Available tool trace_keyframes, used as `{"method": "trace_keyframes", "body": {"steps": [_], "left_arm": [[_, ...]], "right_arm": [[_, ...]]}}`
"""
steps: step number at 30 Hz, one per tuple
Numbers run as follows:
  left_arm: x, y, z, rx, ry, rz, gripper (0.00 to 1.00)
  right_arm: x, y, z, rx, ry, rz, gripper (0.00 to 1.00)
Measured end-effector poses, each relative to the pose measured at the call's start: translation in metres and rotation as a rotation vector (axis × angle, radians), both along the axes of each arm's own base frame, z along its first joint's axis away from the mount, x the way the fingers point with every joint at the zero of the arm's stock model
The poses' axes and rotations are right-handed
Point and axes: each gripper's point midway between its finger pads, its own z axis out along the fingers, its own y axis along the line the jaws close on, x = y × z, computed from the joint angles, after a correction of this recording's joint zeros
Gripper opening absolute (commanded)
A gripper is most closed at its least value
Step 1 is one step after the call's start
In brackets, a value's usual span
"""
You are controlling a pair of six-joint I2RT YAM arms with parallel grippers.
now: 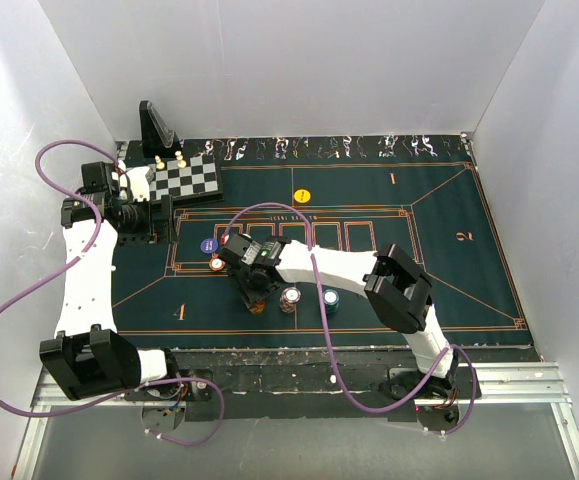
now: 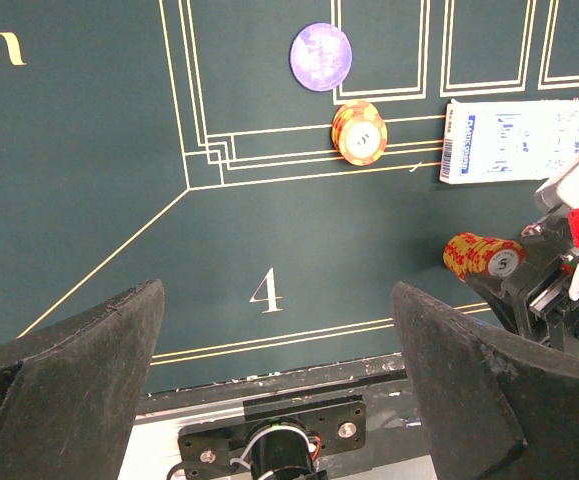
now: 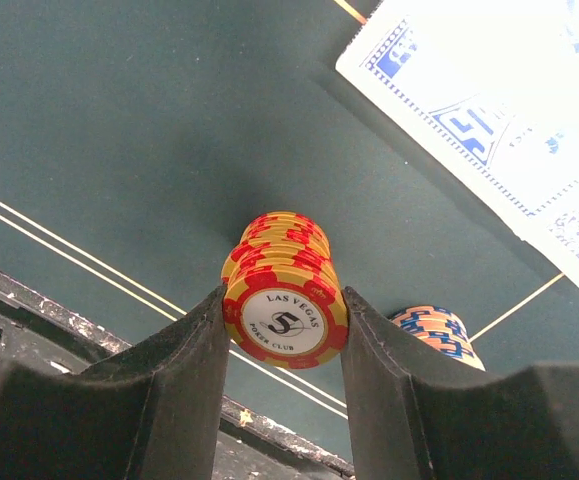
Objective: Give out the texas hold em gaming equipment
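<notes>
Currently: right claw (image 3: 287, 300) is clenched on the red-and-yellow chip stack (image 2: 483, 255). Both black fingers (image 3: 189, 380) press the sides of its top chips, and the top face reads "5". Landmark for all positions is the figure 4 (image 2: 266, 290) printed on the green mat (image 1: 429, 250) by the near edge.

- Grasped stack: right of the 4, about level with it, near. Cannot tell whether its base is clear of the mat.
- Left claw (image 2: 277, 300): released, fingers spread wide, hanging beyond the 4, which shows in the gap between them.
- Purple disc (image 2: 320, 56): beyond the 4 and a little right, flat on the mat.
- Orange chip stack (image 2: 359, 131): just on the 4's side of the purple disc, sitting on the gold lines.
- White-and-blue card pack (image 2: 524, 140): right of and beyond the 4, farther back than the grasped stack, lying flat.
- Orange-and-blue stack (image 3: 434, 330): right of the 4, past the grasped stack, apart from it.
- Teal stack (image 1: 331, 300): farther right again, same row.
- Yellow disc (image 1: 302, 196): well beyond the 4, to the right.
- Chessboard (image 1: 189, 178): straight beyond the 4, by the far edge.
</notes>
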Motion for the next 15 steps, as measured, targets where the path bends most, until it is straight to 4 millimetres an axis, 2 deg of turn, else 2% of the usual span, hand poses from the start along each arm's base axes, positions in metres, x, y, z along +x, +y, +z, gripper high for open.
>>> {"method": "trace_keyframes", "body": {"steps": [4,9,12,15], "left_arm": [[0.0,0.0,0.0,0.001,0.0,-0.001,0.98],[0.0,0.0,0.0,0.002,0.0,-0.003,0.98],[0.0,0.0,0.0,0.002,0.0,-0.003,0.98],[0.0,0.0,0.0,0.001,0.0,-0.003,0.98]], "right_arm": [[0.003,-0.001,0.004,-0.004,-0.021,0.006,0.46],[0.016,0.004,0.024,0.025,-0.05,-0.008,0.41],[0.031,0.003,0.041,0.065,-0.064,-0.037,0.41],[0.056,-0.008,0.059,0.103,-0.075,-0.092,0.4]]}}
